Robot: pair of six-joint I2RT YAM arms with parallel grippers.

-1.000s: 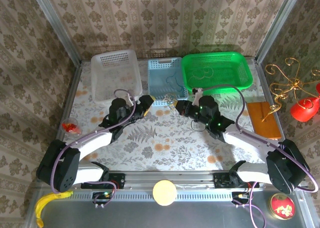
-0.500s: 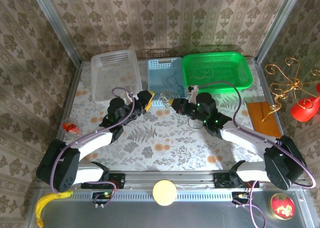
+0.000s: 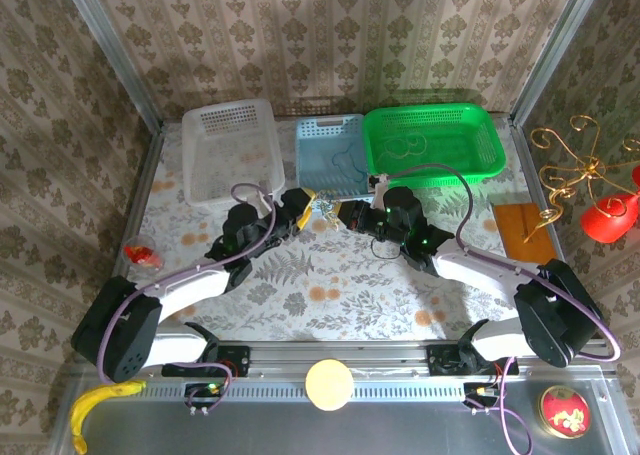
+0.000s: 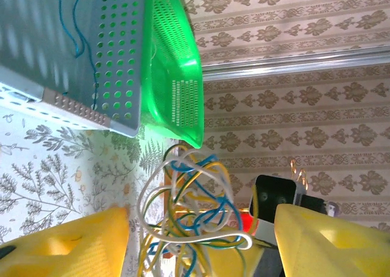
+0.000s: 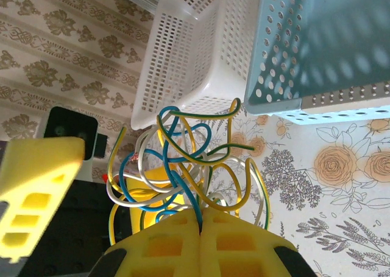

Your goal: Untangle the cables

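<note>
Overhead, my left gripper [image 3: 308,201] and right gripper [image 3: 340,213] meet just near of the blue basket [image 3: 325,125], the cables [image 3: 323,206] bunched between them. From the left wrist, my fingers [image 4: 61,243] stand wide around the cables [image 4: 186,213]. From the right wrist, my fingers [image 5: 173,246] pinch them tight.

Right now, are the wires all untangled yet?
Not yet. Done: loose cords lie in the green basket and blue basket. In hand: the right gripper is shut on the cable tangle, and the open left gripper faces it. Left: its yellow, blue and white strands make one knot.
</note>
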